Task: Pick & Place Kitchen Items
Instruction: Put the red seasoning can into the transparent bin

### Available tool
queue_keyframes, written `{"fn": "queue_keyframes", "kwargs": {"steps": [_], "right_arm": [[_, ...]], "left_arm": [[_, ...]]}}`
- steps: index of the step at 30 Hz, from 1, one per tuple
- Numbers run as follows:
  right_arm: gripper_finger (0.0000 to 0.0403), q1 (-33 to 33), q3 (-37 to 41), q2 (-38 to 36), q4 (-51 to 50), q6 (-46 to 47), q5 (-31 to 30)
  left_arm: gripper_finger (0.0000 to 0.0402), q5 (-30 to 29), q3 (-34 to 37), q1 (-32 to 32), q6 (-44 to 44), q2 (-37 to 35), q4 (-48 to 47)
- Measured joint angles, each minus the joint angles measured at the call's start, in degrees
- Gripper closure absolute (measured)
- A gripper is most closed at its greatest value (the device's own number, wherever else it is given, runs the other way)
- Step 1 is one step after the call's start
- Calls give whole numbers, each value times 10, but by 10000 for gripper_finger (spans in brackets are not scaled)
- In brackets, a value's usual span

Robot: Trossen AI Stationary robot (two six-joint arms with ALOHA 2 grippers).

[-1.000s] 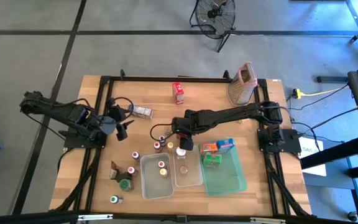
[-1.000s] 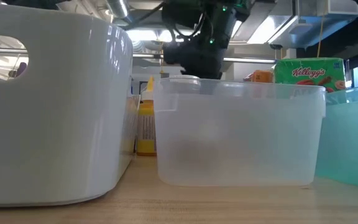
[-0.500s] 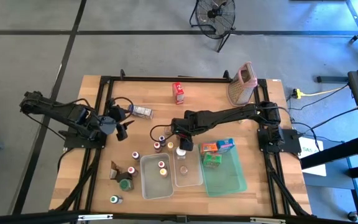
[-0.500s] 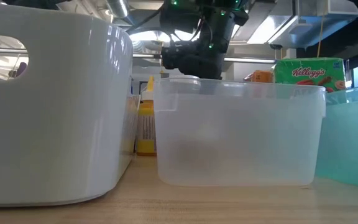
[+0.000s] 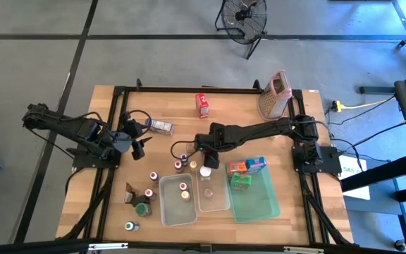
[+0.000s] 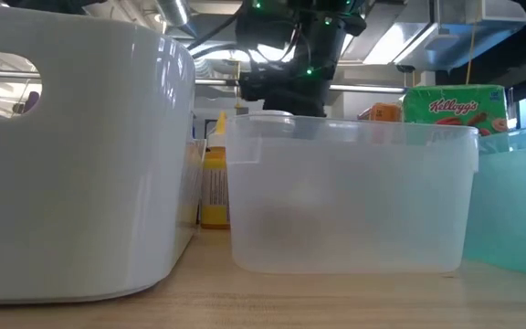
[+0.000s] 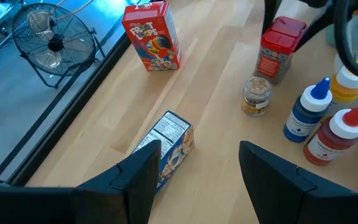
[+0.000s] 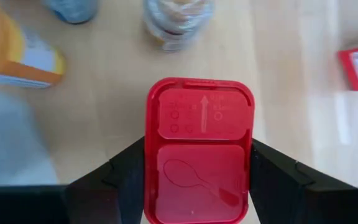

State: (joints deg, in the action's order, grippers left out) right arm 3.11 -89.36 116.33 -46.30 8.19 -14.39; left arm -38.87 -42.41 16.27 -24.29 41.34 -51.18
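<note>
**Red-capped jar between closing fingers: a crowded grasp that could topple its neighbours**

The red-capped spice jar stands upright on the tabletop, directly between the right arm's fingers, one dark pad on each side of its cap. The pads look flush against the cap's edges, but whether they truly clamp it I cannot tell.

Just past the fingertips stand a small clear jar and a yellow bottle, both close. If the grip is shallow or off-centre, I judge the jar could twist or slip on lifting, and a tilted jar could knock these over. A sideways move before rising risks the same.

The left arm's fingers wait spread and empty beside a small carton lying on its side, well clear of the jar.
</note>
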Motion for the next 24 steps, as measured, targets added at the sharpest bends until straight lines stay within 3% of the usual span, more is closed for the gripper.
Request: {"fn": "queue_keyframes", "kwargs": {"steps": [7,12,19,24], "right_arm": [[184,5,-46,-6,-58,4,-38],[184,20,-115,-10,-154,32,-89],[183,51,-208,-10,-257,112,-111],[182,76,-259,-10,-318,233,-112]], "left_arm": [[190,0,0,0,0,0,0],[190,6,0,0,0,0,0],[190,7,0,0,23,0,0],[190,34,0,0,57,0,0]]}}
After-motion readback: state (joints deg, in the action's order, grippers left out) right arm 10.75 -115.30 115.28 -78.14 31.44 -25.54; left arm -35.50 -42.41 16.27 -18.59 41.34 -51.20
